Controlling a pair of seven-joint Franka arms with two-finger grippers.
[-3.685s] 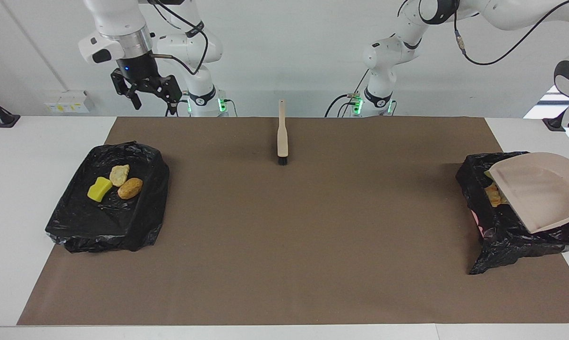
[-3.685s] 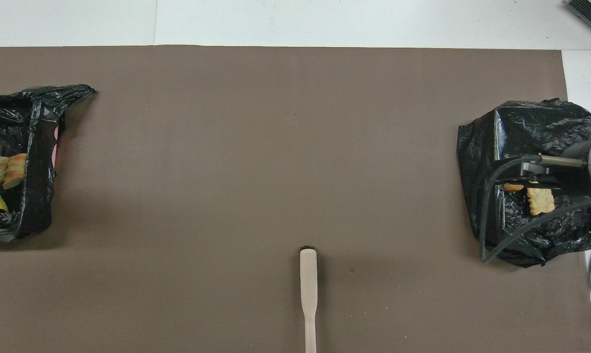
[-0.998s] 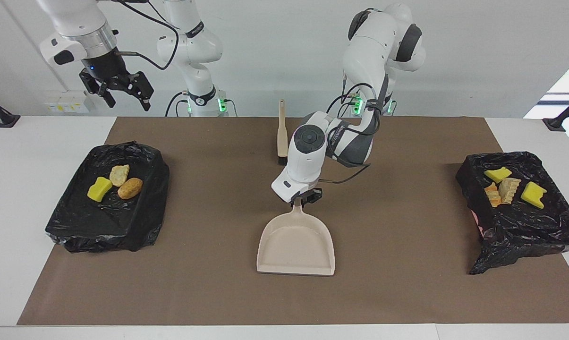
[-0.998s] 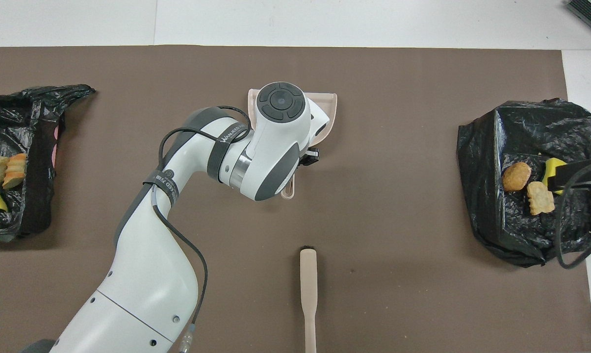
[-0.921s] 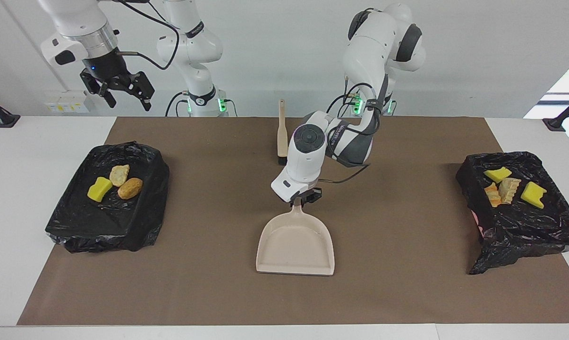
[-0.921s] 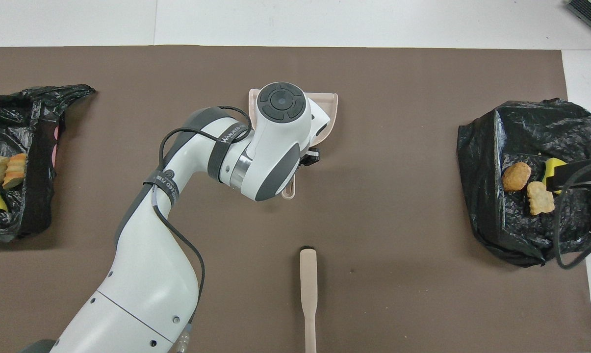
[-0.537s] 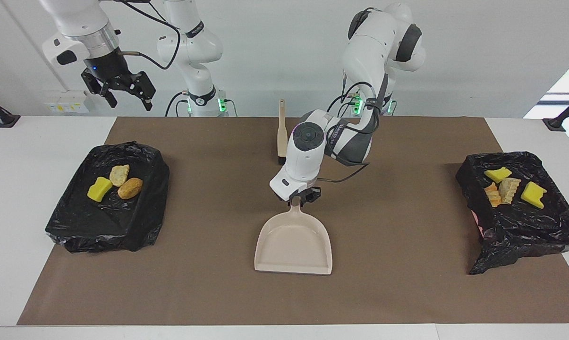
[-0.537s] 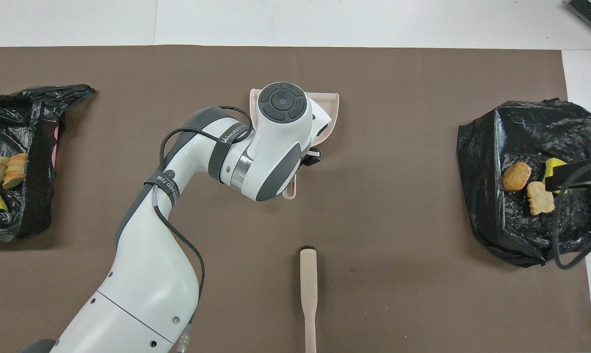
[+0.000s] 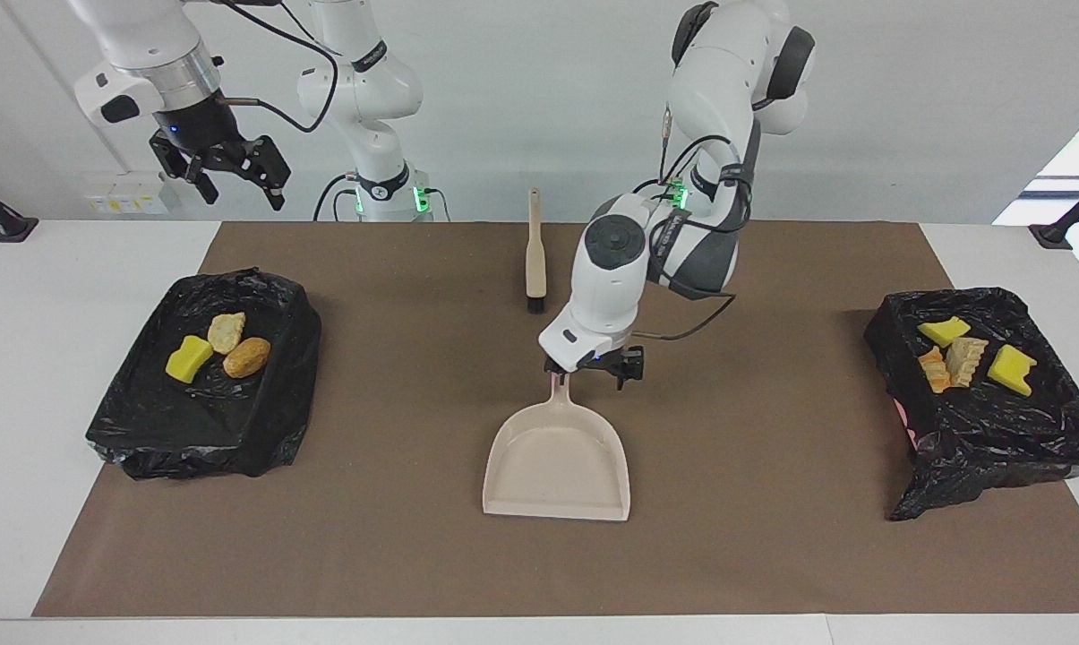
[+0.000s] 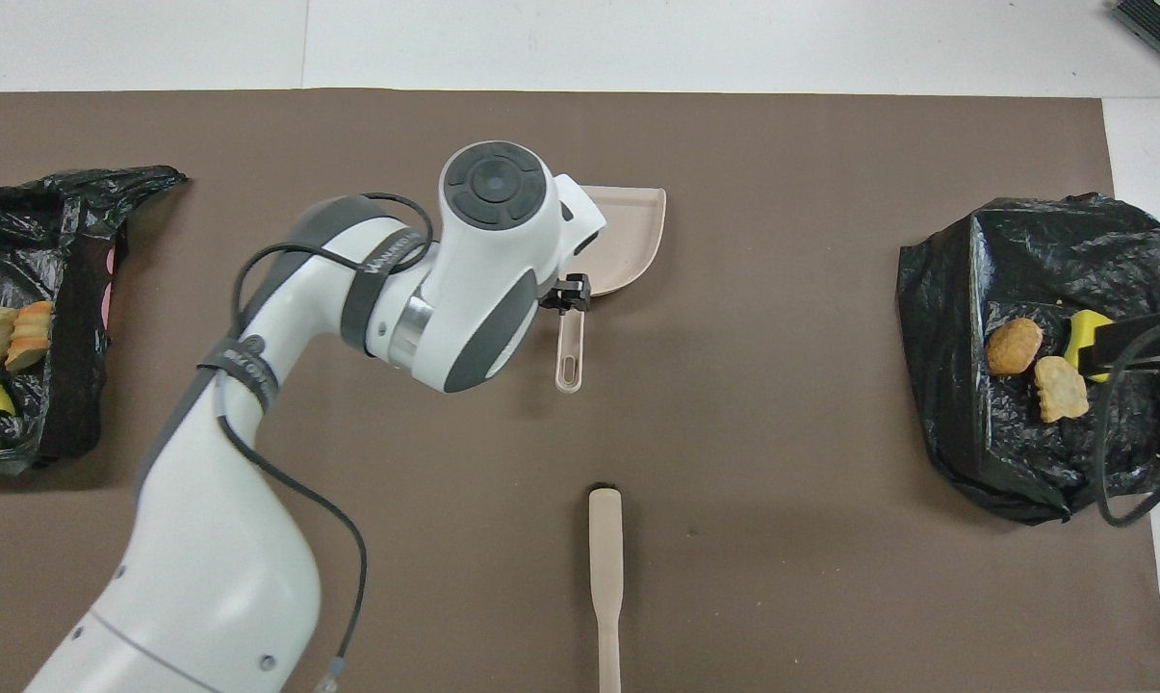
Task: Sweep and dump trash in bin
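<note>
The trash lies in two black-bagged bins. The bin (image 9: 145,430) at the right arm's end holds a yellow sponge piece (image 9: 188,358), a pale chunk (image 9: 226,331) and a brown lump (image 9: 246,356). The bin (image 9: 978,439) at the left arm's end holds several scraps, among them a yellow piece (image 9: 1011,369). The beige dustpan (image 9: 557,457) lies flat mid-mat. My left gripper (image 9: 595,369) is open and empty just above and beside the dustpan handle (image 10: 570,351). My right gripper (image 9: 244,199) is open and empty, and waits high over the table's edge at the right arm's end.
The beige brush with black bristles (image 9: 535,255) lies on the brown mat (image 9: 772,537), nearer to the robots than the dustpan; it also shows in the overhead view (image 10: 605,568). White table surrounds the mat.
The left arm carried the dustpan from over the bin at its end to mid-mat and set it down. Its gripper has now opened, let go of the handle and shifted sideways.
</note>
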